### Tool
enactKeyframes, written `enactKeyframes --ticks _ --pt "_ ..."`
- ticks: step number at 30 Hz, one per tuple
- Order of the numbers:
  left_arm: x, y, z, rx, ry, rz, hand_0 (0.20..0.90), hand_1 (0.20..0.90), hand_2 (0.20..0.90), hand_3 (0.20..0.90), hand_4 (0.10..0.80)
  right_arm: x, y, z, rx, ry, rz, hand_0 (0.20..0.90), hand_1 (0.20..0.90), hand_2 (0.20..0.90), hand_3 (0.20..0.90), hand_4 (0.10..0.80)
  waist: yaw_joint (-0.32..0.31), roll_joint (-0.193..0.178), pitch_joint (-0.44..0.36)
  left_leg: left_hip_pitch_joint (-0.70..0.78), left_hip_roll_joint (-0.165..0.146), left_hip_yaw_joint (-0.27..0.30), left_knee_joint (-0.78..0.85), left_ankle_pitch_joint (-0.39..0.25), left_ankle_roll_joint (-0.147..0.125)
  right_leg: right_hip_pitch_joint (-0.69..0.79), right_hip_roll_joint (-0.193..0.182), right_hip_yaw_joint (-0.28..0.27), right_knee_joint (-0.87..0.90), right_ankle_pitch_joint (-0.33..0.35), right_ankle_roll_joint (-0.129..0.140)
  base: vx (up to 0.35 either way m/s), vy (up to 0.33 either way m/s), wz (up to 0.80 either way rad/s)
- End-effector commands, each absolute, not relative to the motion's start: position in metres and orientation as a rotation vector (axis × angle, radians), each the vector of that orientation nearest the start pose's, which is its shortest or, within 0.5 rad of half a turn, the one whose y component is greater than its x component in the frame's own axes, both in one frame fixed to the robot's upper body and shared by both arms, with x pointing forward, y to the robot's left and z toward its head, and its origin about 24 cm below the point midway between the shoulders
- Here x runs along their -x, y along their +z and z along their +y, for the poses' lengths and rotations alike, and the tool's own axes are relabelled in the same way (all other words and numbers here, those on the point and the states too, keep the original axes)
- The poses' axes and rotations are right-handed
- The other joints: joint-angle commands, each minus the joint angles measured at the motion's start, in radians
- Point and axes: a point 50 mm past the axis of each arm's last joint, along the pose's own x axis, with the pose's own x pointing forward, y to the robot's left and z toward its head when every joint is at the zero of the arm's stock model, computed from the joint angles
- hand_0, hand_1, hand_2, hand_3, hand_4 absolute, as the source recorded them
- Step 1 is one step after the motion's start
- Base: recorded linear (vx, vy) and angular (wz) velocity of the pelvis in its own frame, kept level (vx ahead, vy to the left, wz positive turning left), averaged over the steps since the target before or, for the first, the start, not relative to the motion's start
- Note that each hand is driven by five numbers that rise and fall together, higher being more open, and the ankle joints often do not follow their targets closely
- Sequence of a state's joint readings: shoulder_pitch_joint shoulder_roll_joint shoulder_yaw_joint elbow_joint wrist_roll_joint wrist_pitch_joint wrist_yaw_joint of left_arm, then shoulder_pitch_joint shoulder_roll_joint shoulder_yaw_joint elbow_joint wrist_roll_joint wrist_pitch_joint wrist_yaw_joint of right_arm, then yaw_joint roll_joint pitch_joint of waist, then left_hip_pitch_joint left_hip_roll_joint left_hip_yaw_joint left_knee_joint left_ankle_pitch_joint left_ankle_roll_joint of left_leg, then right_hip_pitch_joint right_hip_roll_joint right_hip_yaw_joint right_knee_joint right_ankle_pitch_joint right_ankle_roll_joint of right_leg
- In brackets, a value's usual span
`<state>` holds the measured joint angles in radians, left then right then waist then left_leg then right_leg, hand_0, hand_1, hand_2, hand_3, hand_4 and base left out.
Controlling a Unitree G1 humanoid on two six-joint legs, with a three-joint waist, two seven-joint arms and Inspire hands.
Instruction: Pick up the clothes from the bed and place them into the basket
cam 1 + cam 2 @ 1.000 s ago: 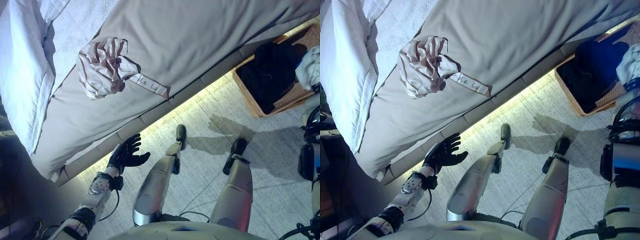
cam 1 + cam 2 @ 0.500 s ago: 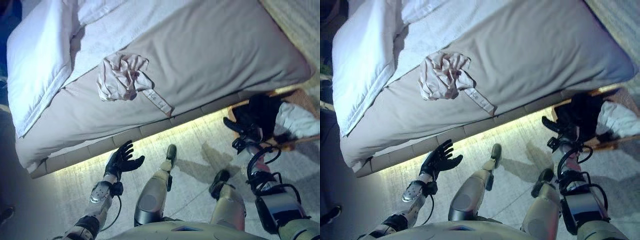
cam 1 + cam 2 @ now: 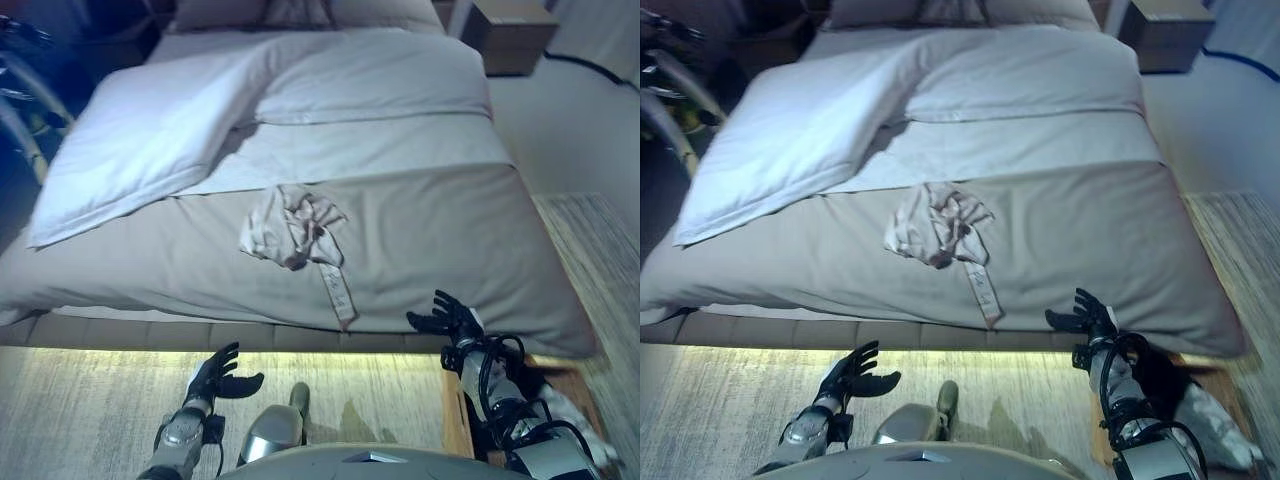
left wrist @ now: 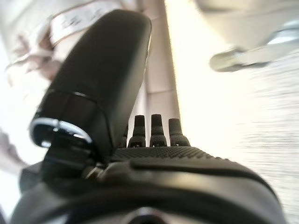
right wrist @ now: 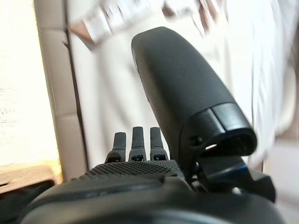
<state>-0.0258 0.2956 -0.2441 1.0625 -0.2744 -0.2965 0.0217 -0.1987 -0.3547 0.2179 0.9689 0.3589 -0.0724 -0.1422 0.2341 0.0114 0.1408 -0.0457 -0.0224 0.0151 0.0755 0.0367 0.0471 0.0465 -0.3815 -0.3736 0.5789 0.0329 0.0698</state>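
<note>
A crumpled pale pink garment [image 3: 291, 225] with a printed waistband strip hanging toward the bed's near edge lies on the beige cover of the bed [image 3: 430, 230]. My left hand [image 3: 214, 375] hangs open low over the floor, in front of the bed's base, holding nothing. My right hand [image 3: 447, 318] is open at the bed's near edge, right of the garment, empty too. A wicker basket [image 3: 452, 415] at the lower right holds dark and white clothes [image 3: 1200, 415], mostly hidden by my right arm.
A white duvet [image 3: 160, 130] is folded back over the bed's far left. A wooden nightstand [image 3: 510, 30] stands at the far right of the bed. A lit strip runs under the bed frame above the carpet [image 3: 90, 400].
The camera has swung up, so the whole bed now shows. My right hand has come away from the basket to the bed's near edge. The left hand stays open low by the base.
</note>
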Motion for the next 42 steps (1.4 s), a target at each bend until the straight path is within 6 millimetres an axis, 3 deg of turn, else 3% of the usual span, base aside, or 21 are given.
enactKeyframes --ticks 1,2,5,7,8,10,13,14,15,18,22,29,30,32,35,38,42 --pt "-0.161 -0.112 0.261 -0.263 0.116 0.718 0.900 0.900 0.900 0.900 0.800 -0.260 -0.049 -0.267 0.317 -0.221 0.524 0.900 0.900 0.900 0.900 0.800 -0.007 0.000 -0.033 0.030 -0.040 -0.033 -0.139 0.038 0.012 -0.139 0.166 0.121 -0.030 0.087 0.039 0.264 -0.157 1.19" --pt "-0.162 -0.112 0.262 -0.267 0.116 0.721 0.900 0.900 0.900 0.900 0.800 -0.263 -0.046 -0.268 0.342 -0.207 0.519 0.900 0.900 0.900 0.900 0.800 -0.013 -0.004 -0.031 0.037 -0.040 -0.043 -0.140 0.034 0.009 -0.146 0.175 0.123 -0.064 0.083 0.036 0.279 -0.257 1.23" --pt "-0.159 -0.110 0.274 -0.278 0.168 0.736 0.900 0.900 0.900 0.900 0.800 -0.277 -0.028 -0.282 0.452 -0.152 0.492 0.900 0.900 0.900 0.900 0.800 -0.044 -0.051 -0.014 0.081 -0.052 -0.105 -0.152 -0.009 -0.008 -0.190 0.204 0.159 -0.410 0.139 0.055 0.294 -0.311 1.01" --pt "-0.152 -0.110 0.283 -0.294 0.205 0.745 0.900 0.900 0.900 0.900 0.800 -0.280 -0.021 -0.292 0.530 -0.160 0.474 0.900 0.900 0.900 0.900 0.800 -0.046 -0.065 -0.006 0.068 -0.043 -0.156 -0.131 -0.022 -0.002 -0.168 0.245 0.244 -0.432 0.109 0.057 0.213 -0.203 0.87" --pt "-0.150 -0.111 0.285 -0.294 0.221 0.753 0.900 0.900 0.900 0.900 0.800 -0.281 -0.020 -0.293 0.548 -0.165 0.468 0.900 0.900 0.900 0.900 0.800 -0.042 -0.070 -0.006 0.063 -0.044 -0.163 -0.127 -0.021 -0.003 -0.159 0.250 0.245 -0.436 0.106 0.058 0.177 -0.153 1.22" --pt "-0.133 -0.116 0.290 -0.311 0.246 0.786 0.900 0.900 0.900 0.900 0.800 -0.288 -0.013 -0.295 0.594 -0.190 0.459 0.900 0.900 0.900 0.900 0.800 0.005 -0.099 -0.010 0.035 -0.046 -0.200 -0.108 -0.009 -0.014 -0.079 0.277 0.208 -0.477 0.048 0.043 0.235 -0.170 1.18" --pt "-0.120 -0.119 0.292 -0.324 0.243 0.806 0.900 0.900 0.900 0.900 0.800 -0.302 0.003 -0.299 0.637 -0.220 0.421 0.900 0.900 0.900 0.900 0.800 0.047 -0.114 -0.002 0.009 -0.032 -0.207 -0.095 0.000 -0.032 -0.032 0.289 0.182 -0.529 0.021 0.028 0.129 -0.108 0.28" --pt "-0.119 -0.118 0.297 -0.320 0.261 0.805 0.900 0.900 0.900 0.900 0.800 -0.317 0.019 -0.299 0.643 -0.244 0.392 0.900 0.900 0.900 0.900 0.800 0.071 -0.122 0.010 -0.020 -0.024 -0.214 -0.083 0.007 -0.043 -0.029 0.289 0.164 -0.537 0.016 0.024 0.048 -0.081 0.15" --pt "-0.120 -0.117 0.297 -0.320 0.261 0.802 0.900 0.900 0.900 0.900 0.800 -0.318 0.020 -0.299 0.644 -0.246 0.388 0.900 0.900 0.900 0.900 0.800 0.073 -0.123 0.012 -0.023 -0.023 -0.215 -0.081 0.008 -0.044 -0.030 0.289 0.161 -0.538 0.016 0.024 0.012 -0.082 0.30" --pt "-0.134 -0.109 0.303 -0.307 0.257 0.753 0.900 0.900 0.900 0.900 0.800 -0.340 0.053 -0.302 0.677 -0.301 0.309 0.900 0.900 0.900 0.900 0.800 0.115 -0.127 0.049 -0.079 -0.020 -0.237 -0.067 0.026 -0.054 -0.048 0.289 0.121 -0.534 0.010 0.017 -0.074 -0.080 0.42" --pt "-0.152 -0.100 0.301 -0.317 0.214 0.683 0.900 0.900 0.900 0.900 0.800 -0.359 0.087 -0.301 0.686 -0.354 0.221 0.900 0.900 0.900 0.900 0.800 0.162 -0.111 0.105 -0.135 -0.027 -0.276 -0.055 0.041 -0.061 -0.083 0.284 0.066 -0.516 0.004 0.013 -0.047 -0.035 0.28" --pt "-0.181 -0.082 0.295 -0.279 0.133 0.557 0.900 0.900 0.900 0.900 0.800 -0.378 0.131 -0.303 0.710 -0.468 0.180 0.900 0.900 0.900 0.900 0.800 0.207 -0.071 0.194 -0.242 -0.039 -0.308 -0.040 0.067 -0.072 -0.165 0.273 0.027 -0.492 0.011 0.006 -0.062 -0.048 0.19" --pt "-0.192 -0.075 0.290 -0.232 0.127 0.499 0.900 0.900 0.900 0.900 0.800 -0.381 0.147 -0.309 0.730 -0.533 0.181 0.900 0.900 0.900 0.900 0.800 0.212 -0.043 0.224 -0.295 -0.049 -0.313 -0.018 0.073 -0.076 -0.212 0.264 0.019 -0.474 0.013 0.003 -0.111 0.024 0.17" --pt "-0.199 -0.071 0.286 -0.205 0.121 0.472 0.900 0.900 0.900 0.900 0.800 -0.382 0.159 -0.314 0.752 -0.579 0.178 0.900 0.900 0.900 0.900 0.800 0.213 -0.021 0.244 -0.343 -0.058 -0.314 0.011 0.078 -0.078 -0.256 0.256 0.014 -0.456 0.014 -0.001 -0.109 0.024 0.17" --pt "-0.208 -0.064 0.283 -0.159 0.174 0.436 0.900 0.900 0.900 0.900 0.800 -0.386 0.186 -0.318 0.813 -0.655 0.183 0.900 0.900 0.900 0.900 0.800 0.193 0.026 0.308 -0.501 -0.081 -0.262 0.221 0.017 -0.076 -0.420 0.217 0.049 -0.323 -0.024 -0.001 -0.162 0.079 0.17" --pt "-0.205 -0.065 0.284 -0.145 0.199 0.441 0.900 0.900 0.900 0.900 0.800 -0.387 0.188 -0.318 0.834 -0.632 0.224 0.900 0.900 0.900 0.900 0.800 0.187 0.059 0.333 -0.580 -0.090 -0.230 0.337 -0.014 -0.055 -0.519 0.194 0.069 -0.176 -0.080 -0.021 -0.102 0.137 0.08" --pt "-0.203 -0.062 0.292 -0.109 0.251 0.432 0.900 0.900 0.900 0.900 0.800 -0.385 0.192 -0.325 0.851 -0.599 0.290 0.900 0.900 0.900 0.900 0.800 0.174 0.102 0.372 -0.703 -0.126 -0.184 0.501 -0.075 -0.016 -0.660 0.163 0.108 0.001 -0.139 -0.037 -0.092 0.091 0.00"
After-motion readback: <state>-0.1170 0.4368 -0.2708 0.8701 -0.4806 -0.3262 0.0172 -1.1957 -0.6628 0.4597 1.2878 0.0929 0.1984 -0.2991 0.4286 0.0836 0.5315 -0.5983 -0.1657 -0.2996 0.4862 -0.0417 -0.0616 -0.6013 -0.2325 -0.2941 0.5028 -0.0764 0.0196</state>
